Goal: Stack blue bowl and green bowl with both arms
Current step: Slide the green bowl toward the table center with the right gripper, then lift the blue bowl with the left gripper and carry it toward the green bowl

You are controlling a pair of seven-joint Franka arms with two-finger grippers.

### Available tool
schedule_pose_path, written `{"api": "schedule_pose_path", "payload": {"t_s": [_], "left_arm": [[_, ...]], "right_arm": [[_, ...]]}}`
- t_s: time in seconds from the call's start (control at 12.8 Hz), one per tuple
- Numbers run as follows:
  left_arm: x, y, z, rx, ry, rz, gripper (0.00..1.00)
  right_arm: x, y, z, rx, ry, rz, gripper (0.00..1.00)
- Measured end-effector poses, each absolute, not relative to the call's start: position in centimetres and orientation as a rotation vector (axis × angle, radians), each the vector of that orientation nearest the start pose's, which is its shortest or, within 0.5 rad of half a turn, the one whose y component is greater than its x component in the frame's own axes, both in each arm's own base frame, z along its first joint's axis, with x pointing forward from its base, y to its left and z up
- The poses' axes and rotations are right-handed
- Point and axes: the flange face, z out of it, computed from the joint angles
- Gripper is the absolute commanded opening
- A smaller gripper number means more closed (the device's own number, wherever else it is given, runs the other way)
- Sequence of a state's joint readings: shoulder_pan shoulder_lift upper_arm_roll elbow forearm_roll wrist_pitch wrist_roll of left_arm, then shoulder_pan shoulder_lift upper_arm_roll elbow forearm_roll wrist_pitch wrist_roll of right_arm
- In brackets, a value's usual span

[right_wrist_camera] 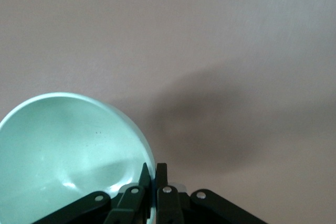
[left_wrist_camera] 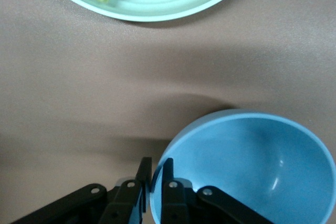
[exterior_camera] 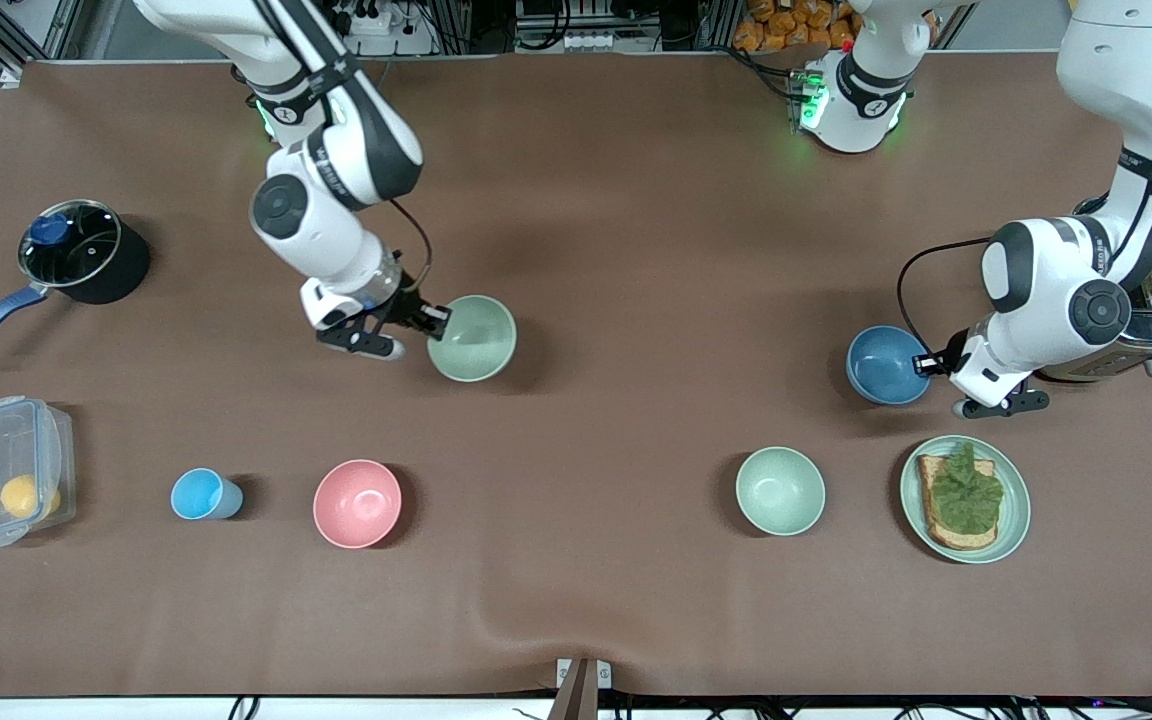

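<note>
With the green rim pinched, we're at the lift step: left claw [exterior_camera: 928, 364] is closing on the blue bowl [exterior_camera: 884, 364], mid-right of frame; right claw [exterior_camera: 433, 322] clamps the green bowl [exterior_camera: 474, 338], centre-left. Next: raise one, centre it above the other, lower straight.
</note>
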State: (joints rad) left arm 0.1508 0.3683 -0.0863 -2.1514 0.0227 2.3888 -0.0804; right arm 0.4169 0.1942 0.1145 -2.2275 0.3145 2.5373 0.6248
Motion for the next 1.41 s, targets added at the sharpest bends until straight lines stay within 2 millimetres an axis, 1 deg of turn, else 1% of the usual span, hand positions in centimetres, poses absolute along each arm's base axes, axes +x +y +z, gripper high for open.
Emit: {"api": "schedule_pose_path", "payload": {"t_s": [0.08, 0.31, 0.55, 0.7, 0.78, 1.02, 1.09, 1.17, 1.25, 1.33, 1.41], "left_arm": [[55.5, 3.5, 22.0, -3.145, -0.201, 0.199, 0.00], [55.6, 3.5, 22.2, -3.145, -0.201, 0.193, 0.00], [55.9, 3.5, 23.1, -3.148, -0.172, 0.176, 0.00], [56.4, 3.6, 24.9, -3.153, -0.096, 0.126, 0.00], [56.7, 3.8, 26.1, -3.153, -0.078, 0.101, 0.00], [57.4, 4.1, 30.0, -3.159, -0.096, 0.085, 0.00], [57.7, 3.8, 31.4, -3.173, -0.105, 0.071, 0.00], [58.0, 2.8, 33.1, -3.187, -0.092, 0.044, 0.00], [58.3, 1.3, 34.7, -3.197, -0.060, 0.027, 0.00], [58.6, 0.0, 36.3, -3.206, -0.037, 0.020, 0.00], [59.1, -1.2, 37.9, -3.218, -0.033, 0.018, 0.00]], "right_arm": [[47.6, 29.4, 29.7, -2.853, 0.555, 0.041, 0.00], [46.8, 34.1, 29.5, -2.867, 0.692, 0.013, 0.00], [45.6, 39.4, 27.8, -2.856, 0.775, 0.042, 0.00], [44.8, 41.8, 26.2, -2.859, 0.804, 0.060, 0.00], [44.5, 42.6, 25.4, -2.862, 0.808, 0.055, 0.00], [43.9, 43.8, 23.9, -2.847, 0.853, 0.042, 0.00], [43.6, 44.3, 23.7, -2.845, 0.862, 0.039, 0.00], [43.5, 44.7, 23.7, -2.844, 0.868, 0.036, 0.00], [43.5, 44.9, 23.6, -2.842, 0.873, 0.034, 0.06], [43.5, 44.9, 23.5, -2.842, 0.876, 0.036, 0.15], [43.6, 44.9, 23.2, -2.845, 0.879, 0.038, 0.26]]}}
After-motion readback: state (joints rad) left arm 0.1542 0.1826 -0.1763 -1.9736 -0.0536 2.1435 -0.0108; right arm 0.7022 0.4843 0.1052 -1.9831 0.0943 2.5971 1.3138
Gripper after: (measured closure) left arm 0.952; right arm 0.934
